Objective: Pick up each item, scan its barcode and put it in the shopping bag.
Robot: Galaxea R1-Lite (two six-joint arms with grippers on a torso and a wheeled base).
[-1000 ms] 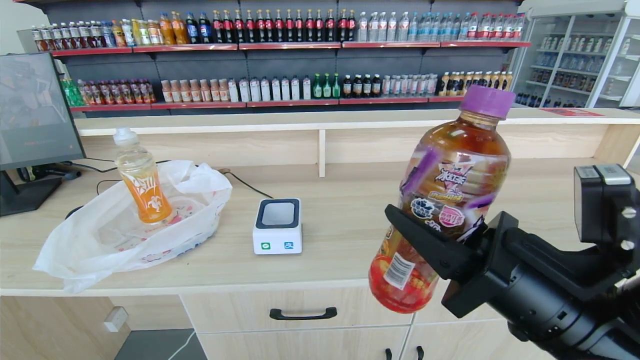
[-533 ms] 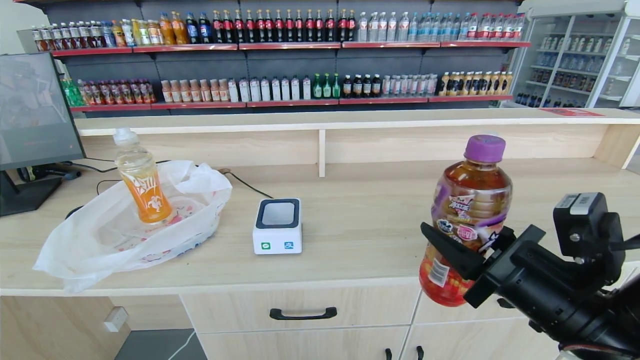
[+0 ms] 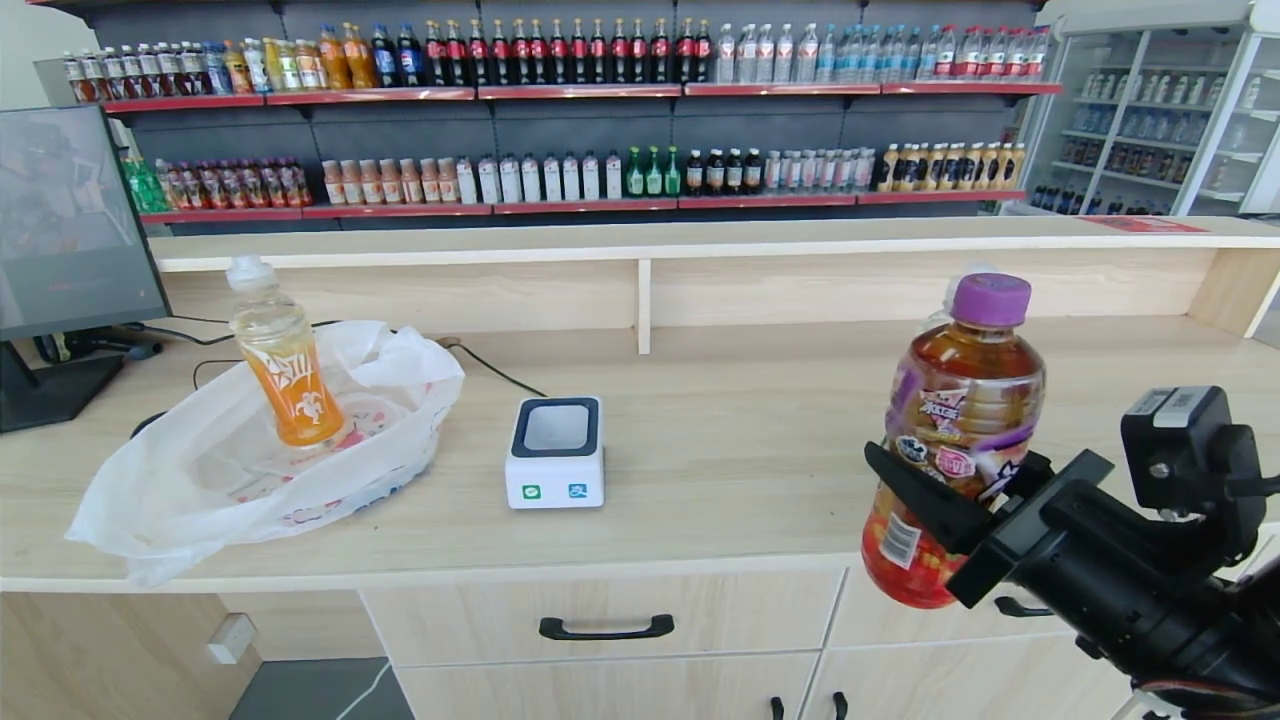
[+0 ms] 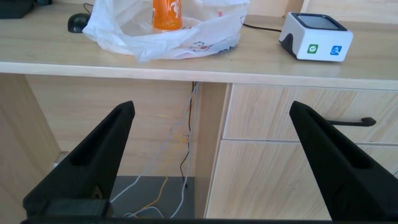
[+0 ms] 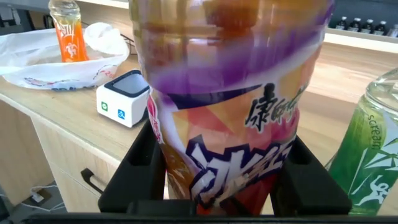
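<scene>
"Head view: where's the tea bottle (image 3: pixel 955 440)?"
"Upright in the air at the counter's (image 3: pixel 720 470) front edge, well to the right of the scanner (image 3: pixel 555 452). The right gripper (image 3: pixel 950 475) clamps its lower half, leaving the barcode (image 3: pixel 900 540) uncovered."
"Why there?"
"Probably so the barcode can be turned to the scanner window. 1 orange bottle (image 3: pixel 280 355) already stands in the shopping bag (image 3: pixel 200 490)."
"Left gripper (image 4: pixel 211 155)?"
"Jaws spread wide, holding nothing, low before the drawers (image 4: pixel 298 168). Parked clear, I'd judge."
</scene>
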